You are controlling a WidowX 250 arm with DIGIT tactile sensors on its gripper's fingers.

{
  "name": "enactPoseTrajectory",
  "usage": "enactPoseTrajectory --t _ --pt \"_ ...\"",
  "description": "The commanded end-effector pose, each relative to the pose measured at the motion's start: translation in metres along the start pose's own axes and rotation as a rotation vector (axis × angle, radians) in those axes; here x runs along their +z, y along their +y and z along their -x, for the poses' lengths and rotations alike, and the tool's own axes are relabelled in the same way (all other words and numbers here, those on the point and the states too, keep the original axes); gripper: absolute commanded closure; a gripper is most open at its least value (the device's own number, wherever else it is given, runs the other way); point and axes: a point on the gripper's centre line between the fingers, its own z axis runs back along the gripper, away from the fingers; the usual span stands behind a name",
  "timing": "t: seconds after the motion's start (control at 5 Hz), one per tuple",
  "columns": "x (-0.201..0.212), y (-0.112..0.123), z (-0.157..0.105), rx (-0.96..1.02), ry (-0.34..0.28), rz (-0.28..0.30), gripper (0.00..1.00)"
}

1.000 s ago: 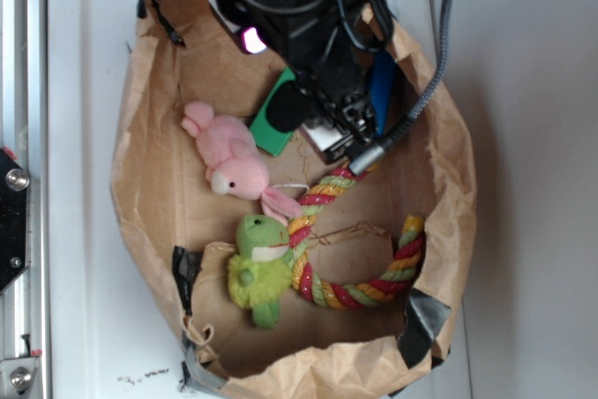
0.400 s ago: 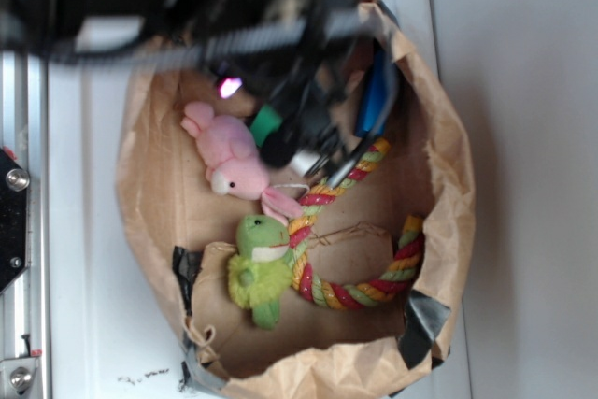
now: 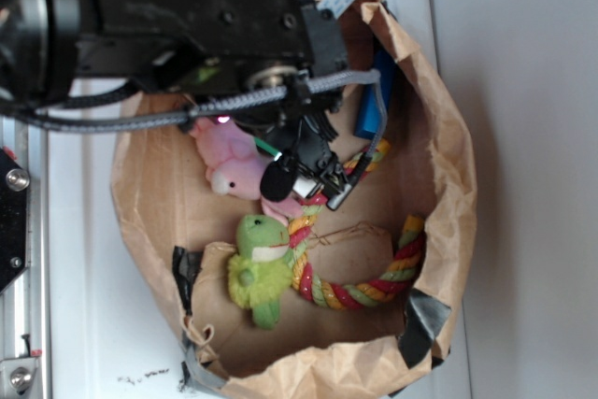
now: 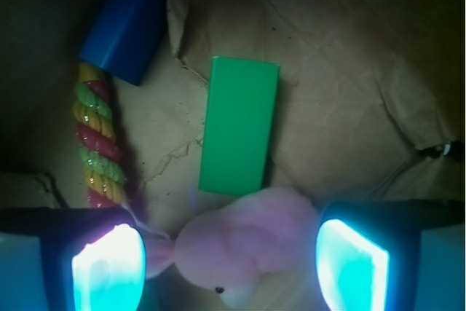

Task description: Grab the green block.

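Observation:
The green block (image 4: pixel 240 125) lies flat on the brown paper floor of the bag, lengthwise away from me, in the middle of the wrist view. My gripper (image 4: pixel 231 267) hangs open above the bag floor, short of the block's near end. Its lit fingers (image 4: pixel 109 267) stand wide apart on either side of the pink plush toy (image 4: pixel 247 245). Nothing is gripped. In the exterior view my arm covers nearly all of the block, and the gripper (image 3: pixel 306 178) sits just right of the pink plush (image 3: pixel 229 161).
A blue block (image 4: pixel 127 23) leans at the far left, seen as a blue block (image 3: pixel 374 105) against the bag wall. A striped rope toy (image 3: pixel 364 277) and a lime plush (image 3: pixel 257 268) lie nearer. The paper bag's walls (image 3: pixel 448 175) ring everything.
The arm has swung left and lower over the bag. The gripper has shifted from above the green block toward the pink plush, and the block is now covered in the exterior view.

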Motion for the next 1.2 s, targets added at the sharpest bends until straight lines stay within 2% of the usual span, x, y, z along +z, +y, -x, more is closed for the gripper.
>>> enactPoseTrajectory --t 0.0,0.4,0.6,1.0 --pt "0.013 0.0 -0.005 -0.004 -0.035 0.024 0.0" --pt "0.013 0.0 -0.005 -0.004 -0.035 0.024 0.0" --pt "-0.008 0.001 -0.022 0.026 -0.022 0.001 0.0" --pt "-0.014 0.017 -0.023 0.005 -0.073 -0.008 0.0"
